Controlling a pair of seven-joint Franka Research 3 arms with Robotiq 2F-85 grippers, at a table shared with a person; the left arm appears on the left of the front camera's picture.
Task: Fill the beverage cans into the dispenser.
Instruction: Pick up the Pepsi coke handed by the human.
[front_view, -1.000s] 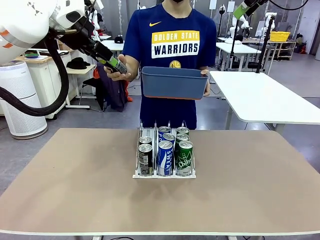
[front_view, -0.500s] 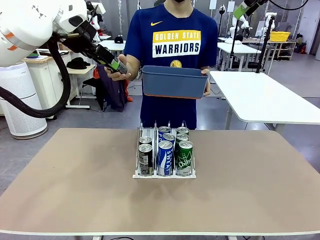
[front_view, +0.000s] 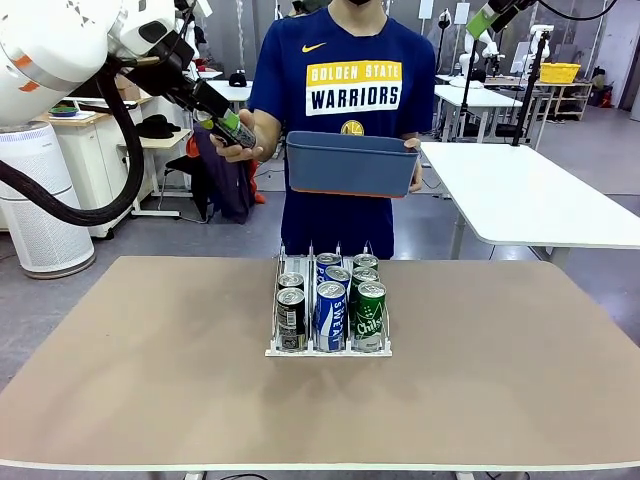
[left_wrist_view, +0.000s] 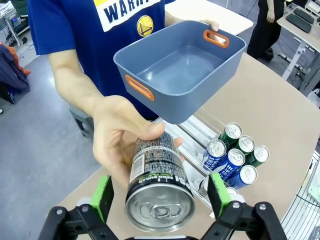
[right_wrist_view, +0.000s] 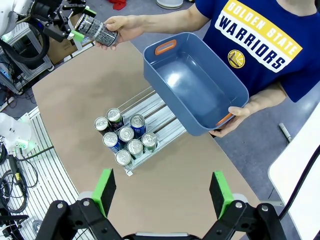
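Left fingers (left_wrist_view: 107, 196) wide around hand-held black can (left_wrist_view: 156, 187); right fingers (right_wrist_view: 106, 190) wide | right wrist: eight cans racked (right_wrist_view: 125, 137)

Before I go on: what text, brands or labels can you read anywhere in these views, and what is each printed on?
"GOLDEN STATE WARRIORS": on the person's blue T-shirt, with a swoosh logo above it.
"Chilsung" (partly legible): on the front green slim can in the clear three-lane dispenser rack.
White lettering on the front blue slim can: too small to read.
Fine print on the black slim can in the person's hand: blurred, unreadable.
Blue-grey plastic bin: no text.
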